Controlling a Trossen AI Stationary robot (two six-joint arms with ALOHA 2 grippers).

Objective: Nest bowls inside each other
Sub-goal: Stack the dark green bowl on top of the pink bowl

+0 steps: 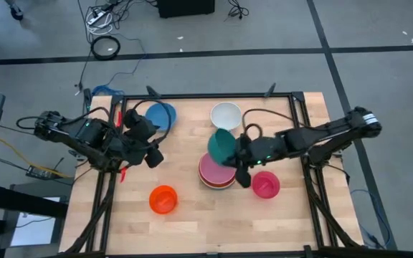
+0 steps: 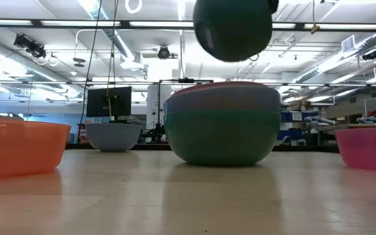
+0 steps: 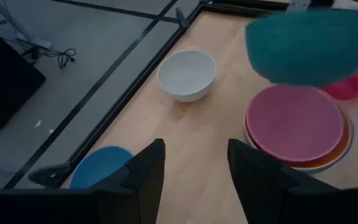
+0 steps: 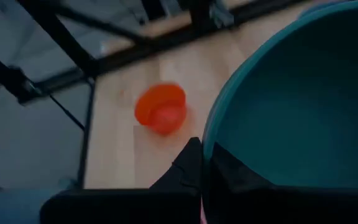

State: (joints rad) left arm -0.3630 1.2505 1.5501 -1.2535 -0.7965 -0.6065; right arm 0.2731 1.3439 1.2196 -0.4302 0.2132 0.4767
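The right gripper [image 1: 241, 159] pinches the teal bowl [image 1: 222, 145] by its rim above the stack [image 1: 216, 174], so it could slip and knock the pile; the left gripper [image 1: 149, 140] waits open

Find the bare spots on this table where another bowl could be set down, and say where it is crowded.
Free: the near strip of the table below the orange bowl, and the wood between the blue bowl and the white bowl. Crowded: around the pink stack, with the held teal bowl and magenta bowl close by.
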